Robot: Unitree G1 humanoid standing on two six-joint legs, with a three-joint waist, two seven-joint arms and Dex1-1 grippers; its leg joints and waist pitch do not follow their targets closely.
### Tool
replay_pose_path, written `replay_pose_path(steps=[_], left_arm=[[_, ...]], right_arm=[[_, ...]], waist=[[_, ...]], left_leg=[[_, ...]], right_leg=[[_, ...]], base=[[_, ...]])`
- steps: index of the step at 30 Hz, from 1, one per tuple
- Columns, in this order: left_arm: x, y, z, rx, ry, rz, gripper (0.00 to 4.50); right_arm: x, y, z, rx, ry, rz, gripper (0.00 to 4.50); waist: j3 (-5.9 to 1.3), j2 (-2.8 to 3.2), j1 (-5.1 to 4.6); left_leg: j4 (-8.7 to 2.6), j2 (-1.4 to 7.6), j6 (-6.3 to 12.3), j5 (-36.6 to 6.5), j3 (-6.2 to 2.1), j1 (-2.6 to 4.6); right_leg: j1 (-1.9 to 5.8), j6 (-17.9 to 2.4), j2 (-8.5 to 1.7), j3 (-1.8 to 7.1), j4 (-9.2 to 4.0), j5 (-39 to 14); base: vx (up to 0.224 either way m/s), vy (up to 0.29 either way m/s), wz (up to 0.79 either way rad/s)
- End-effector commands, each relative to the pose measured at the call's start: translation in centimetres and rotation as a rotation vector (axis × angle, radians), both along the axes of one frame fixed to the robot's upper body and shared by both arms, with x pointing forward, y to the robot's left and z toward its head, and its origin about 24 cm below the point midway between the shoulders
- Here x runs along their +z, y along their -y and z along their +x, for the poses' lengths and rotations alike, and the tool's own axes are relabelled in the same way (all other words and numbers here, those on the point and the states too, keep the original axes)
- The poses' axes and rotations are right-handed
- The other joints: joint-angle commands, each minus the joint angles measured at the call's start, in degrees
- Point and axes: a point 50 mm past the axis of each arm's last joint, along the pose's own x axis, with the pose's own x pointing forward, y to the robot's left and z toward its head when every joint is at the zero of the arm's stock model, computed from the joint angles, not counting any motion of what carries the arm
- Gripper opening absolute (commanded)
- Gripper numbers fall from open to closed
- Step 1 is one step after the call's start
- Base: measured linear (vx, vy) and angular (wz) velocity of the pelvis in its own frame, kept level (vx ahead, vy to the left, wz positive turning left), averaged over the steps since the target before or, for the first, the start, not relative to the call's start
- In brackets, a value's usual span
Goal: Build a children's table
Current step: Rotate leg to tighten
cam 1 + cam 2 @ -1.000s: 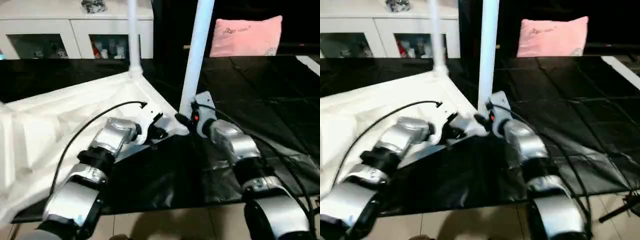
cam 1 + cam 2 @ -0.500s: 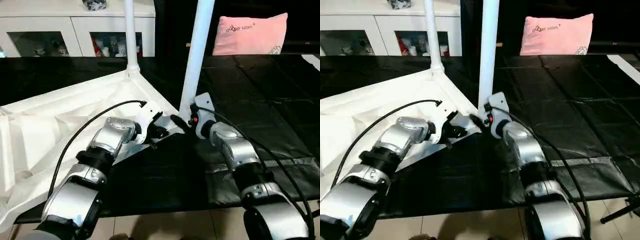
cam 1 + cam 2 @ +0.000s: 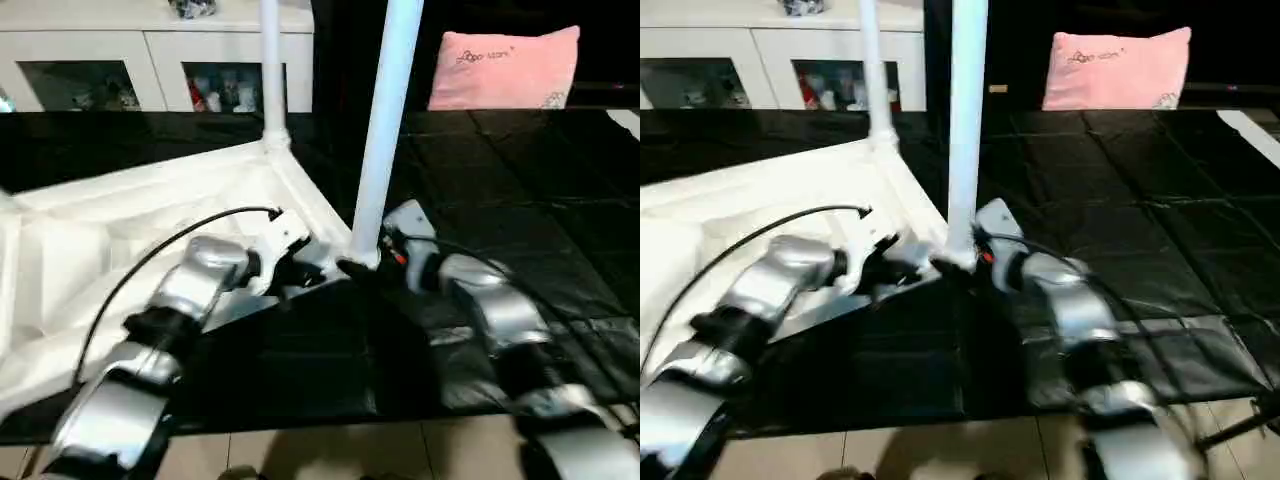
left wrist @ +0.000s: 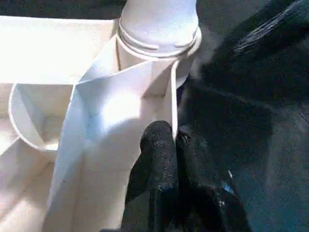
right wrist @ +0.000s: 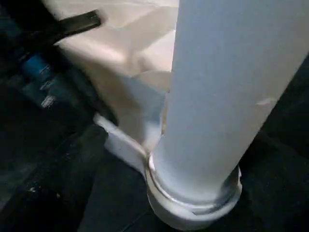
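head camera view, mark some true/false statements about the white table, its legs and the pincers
1. Two white tapered tube legs stand upright in corner sockets of the upside-down white plastic tabletop: near leg, far leg. True.
2. The left pincer is wide open. False: its fingers are shut, at the tabletop's rim wall beside the near socket.
3. A pink pillow lies on the black surface behind the table. True.
4. The right pincer is lifting the near leg out of the socket. False: the leg stands seated in it.
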Motion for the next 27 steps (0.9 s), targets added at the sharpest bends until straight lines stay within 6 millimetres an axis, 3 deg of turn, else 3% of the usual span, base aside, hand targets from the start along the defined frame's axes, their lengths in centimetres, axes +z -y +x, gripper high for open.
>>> replay_pose_path(steps=[1,14,27], left_arm=[[1.2,1.2,-0.4,-0.137,0.031,-0.037,0.00],[0.8,0.1,-2.9,-0.457,-0.038,0.059,0.00],[0.8,0.1,-3.0,-0.505,-0.036,0.086,0.00]], right_arm=[[-0.1,-0.3,-0.9,0.124,-0.024,0.001,4.47],[-0.1,0.8,-2.9,0.382,-0.146,-0.009,4.47],[0.3,1.2,-3.5,0.447,-0.213,0.048,3.31]], waist=[[-3.82,-0.28,0.25],[-3.75,-0.30,1.97],[-3.93,-0.31,2.44]], left_leg=[[-3.30,2.49,3.68,-10.01,-0.53,0.10],[-3.39,2.78,2.82,-11.11,-0.48,0.54],[-3.24,2.62,2.46,-10.15,-0.53,0.37]], right_leg=[[3.41,-9.99,-5.08,3.15,-4.56,-14.44],[2.92,-9.55,-5.13,3.20,-4.66,-17.45],[3.11,-9.39,-4.97,3.07,-4.44,-16.07]], base=[[0.000,0.000,0.00],[0.000,0.000,0.00],[0.000,0.000,0.00]])
